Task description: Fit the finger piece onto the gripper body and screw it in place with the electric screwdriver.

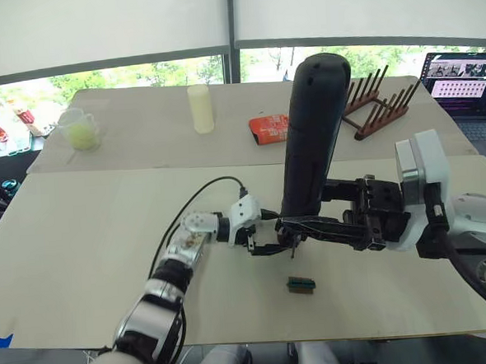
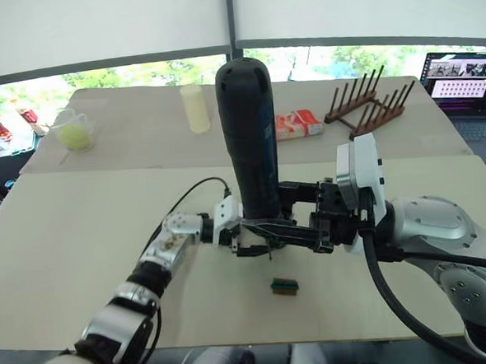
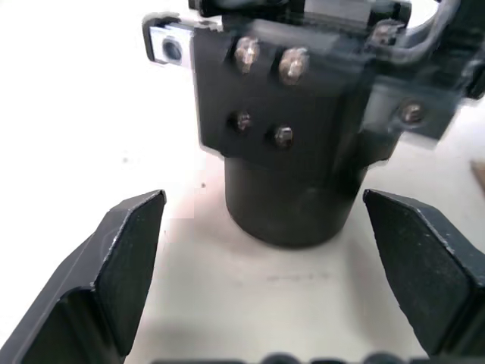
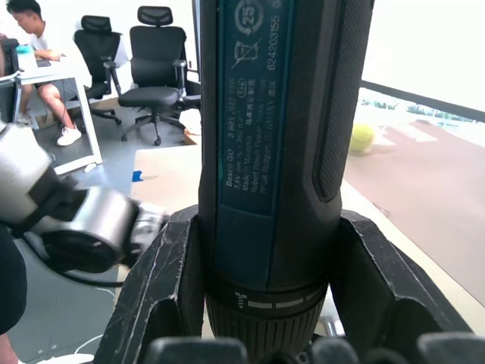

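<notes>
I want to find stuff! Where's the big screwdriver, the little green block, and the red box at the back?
electric screwdriver [image 1: 310, 137], left eye view, middle of its dark barrel.
green block [image 1: 300, 284], left eye view, centre of its top.
red box [image 1: 269, 128], left eye view, middle of its top face.

two beige surfaces [image 1: 82, 241] pushed together, big windows [image 1: 137, 73] with white blinds [image 1: 93, 26] half down, greenery outside, black office chairs [image 4: 151, 76]
</notes>
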`<state>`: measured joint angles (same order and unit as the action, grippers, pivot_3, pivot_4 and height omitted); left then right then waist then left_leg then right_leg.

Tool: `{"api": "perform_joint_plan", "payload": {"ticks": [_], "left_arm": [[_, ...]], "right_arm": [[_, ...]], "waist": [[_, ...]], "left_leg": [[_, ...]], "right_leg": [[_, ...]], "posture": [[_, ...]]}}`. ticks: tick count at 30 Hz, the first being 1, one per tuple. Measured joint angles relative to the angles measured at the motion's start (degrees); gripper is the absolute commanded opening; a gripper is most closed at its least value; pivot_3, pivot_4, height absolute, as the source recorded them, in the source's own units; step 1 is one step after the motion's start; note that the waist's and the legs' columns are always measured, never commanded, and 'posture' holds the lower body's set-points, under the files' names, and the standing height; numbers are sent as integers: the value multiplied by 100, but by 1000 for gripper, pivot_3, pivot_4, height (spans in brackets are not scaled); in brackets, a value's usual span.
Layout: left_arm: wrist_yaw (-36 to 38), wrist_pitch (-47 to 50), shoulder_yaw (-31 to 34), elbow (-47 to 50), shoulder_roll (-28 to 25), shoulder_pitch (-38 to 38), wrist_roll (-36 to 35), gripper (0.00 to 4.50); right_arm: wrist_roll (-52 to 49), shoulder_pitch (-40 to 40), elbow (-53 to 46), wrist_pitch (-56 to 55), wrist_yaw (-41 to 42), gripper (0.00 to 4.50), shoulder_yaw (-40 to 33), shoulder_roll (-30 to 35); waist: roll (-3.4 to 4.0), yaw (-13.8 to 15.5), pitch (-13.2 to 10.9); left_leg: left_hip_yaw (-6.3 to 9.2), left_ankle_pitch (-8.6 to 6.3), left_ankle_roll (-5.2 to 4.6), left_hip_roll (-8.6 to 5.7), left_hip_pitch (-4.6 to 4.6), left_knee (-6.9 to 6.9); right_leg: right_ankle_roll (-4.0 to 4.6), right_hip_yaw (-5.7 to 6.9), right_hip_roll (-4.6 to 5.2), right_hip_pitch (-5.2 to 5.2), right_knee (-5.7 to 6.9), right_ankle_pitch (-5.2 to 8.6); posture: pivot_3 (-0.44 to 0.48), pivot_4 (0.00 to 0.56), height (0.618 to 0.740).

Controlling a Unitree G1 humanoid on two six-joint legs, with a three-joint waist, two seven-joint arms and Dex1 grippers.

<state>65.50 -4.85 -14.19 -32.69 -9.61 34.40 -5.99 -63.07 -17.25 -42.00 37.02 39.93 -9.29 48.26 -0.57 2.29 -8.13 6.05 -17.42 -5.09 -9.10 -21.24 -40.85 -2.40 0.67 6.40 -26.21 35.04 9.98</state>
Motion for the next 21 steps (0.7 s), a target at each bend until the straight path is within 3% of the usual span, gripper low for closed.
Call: {"api": "perform_joint_plan", "payload": {"ticks": [6, 13, 16, 19, 21], "left_arm": [[-489, 504, -169, 959, 100, -530, 24, 4500], [-964, 680, -292, 1083, 192, -551, 159, 4500], [-1055, 676, -332, 1106, 196, -556, 185, 3662], [-1081, 629, -373, 1107, 197, -559, 181, 2262], [-1090, 611, -377, 1106, 182, -559, 184, 2265]], "right_arm": [[109, -34, 31, 0, 113, 1914, 0, -61], [155, -301, 166, 1, 102, 1914, 33, -138], [188, -437, 195, 1, 96, 1914, 150, -172], [283, -529, 218, 1, 67, 1914, 211, -232], [355, -652, 259, 1, 39, 1914, 255, -292]], "waist": [[0, 15, 0], [0, 16, 0], [0, 17, 0], [0, 23, 0], [0, 17, 0]], "left_leg": [[-1, 0, 0, 0, 1, -2], [-1, 0, 1, 0, 2, -1], [-1, 0, 1, 0, 3, -1], [-1, 0, 1, -1, 2, -1], [-3, 0, 1, -2, 3, -1]], "right_leg": [[0, -1, -3, 2, 1, 0], [0, 0, 2, 3, 0, 0], [0, 0, 1, 3, 0, 0], [0, 1, 2, 3, 0, 0], [0, -1, 2, 3, 0, 0]], "posture": [[0, 150, 740], [0, 150, 740], [0, 150, 740], [0, 150, 740], [0, 150, 740]]}}
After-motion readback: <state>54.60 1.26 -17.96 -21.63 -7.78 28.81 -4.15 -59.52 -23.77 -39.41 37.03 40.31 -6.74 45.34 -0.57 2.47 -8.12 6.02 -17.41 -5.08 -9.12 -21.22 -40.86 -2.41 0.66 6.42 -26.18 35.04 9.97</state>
